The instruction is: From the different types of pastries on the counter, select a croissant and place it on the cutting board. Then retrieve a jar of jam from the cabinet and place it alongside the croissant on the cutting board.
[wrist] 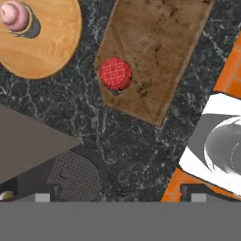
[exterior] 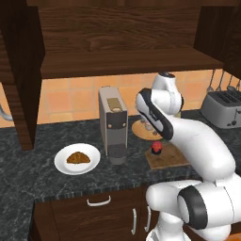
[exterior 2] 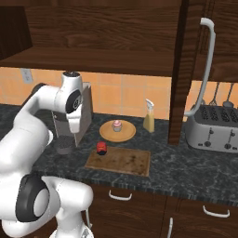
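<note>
The croissant lies on a white plate on the counter, left of the coffee machine. The jar of jam, red-lidded, stands upright on the far left corner of the cutting board. A pink-frosted cupcake sits on a round wooden plate behind the board. My gripper hangs high above the counter between the coffee machine and the board, open, with nothing between its fingertips. The cabinet is open above.
A grey coffee machine stands just left of the board. A yellowish spray bottle is at the back, and a toaster stands at the right. The cabinet shelf overhangs the counter.
</note>
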Controlling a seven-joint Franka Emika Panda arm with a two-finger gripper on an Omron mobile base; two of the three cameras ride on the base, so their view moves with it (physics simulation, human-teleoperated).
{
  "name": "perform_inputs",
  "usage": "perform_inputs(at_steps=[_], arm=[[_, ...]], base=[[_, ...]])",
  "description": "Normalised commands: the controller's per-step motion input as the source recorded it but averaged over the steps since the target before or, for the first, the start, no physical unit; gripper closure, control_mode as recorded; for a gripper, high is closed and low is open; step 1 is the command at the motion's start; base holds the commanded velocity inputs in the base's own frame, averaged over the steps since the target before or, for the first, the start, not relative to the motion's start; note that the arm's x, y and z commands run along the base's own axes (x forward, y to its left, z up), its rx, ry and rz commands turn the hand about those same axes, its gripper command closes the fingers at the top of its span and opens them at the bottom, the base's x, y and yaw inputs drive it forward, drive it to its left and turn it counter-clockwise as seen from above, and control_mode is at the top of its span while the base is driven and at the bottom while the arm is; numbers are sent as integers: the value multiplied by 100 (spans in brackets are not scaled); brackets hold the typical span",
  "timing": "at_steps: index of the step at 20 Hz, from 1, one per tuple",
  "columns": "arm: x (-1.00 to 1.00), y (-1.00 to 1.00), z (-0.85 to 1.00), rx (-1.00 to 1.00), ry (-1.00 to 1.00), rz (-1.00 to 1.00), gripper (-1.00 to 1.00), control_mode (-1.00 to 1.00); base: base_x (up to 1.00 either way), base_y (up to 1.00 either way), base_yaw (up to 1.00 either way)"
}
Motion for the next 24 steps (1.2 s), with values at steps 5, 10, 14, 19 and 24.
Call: perform_inputs(at_steps=[5, 10, 14, 19, 24], arm=[[-21, 44, -2, 5, 0, 7, -100, -100], [-19, 58, -15, 0, 0, -11, -100, -100], [-47, 38, -13, 0, 5, -12, -100, -100], [-16, 56, -6, 1, 2, -10, -100, -100], [-25, 73, 0, 7, 0, 0, -100, -100]], base=[[0, 0, 0], [0, 0, 0], [0, 0, 0], [0, 0, 0], [0, 0, 0]])
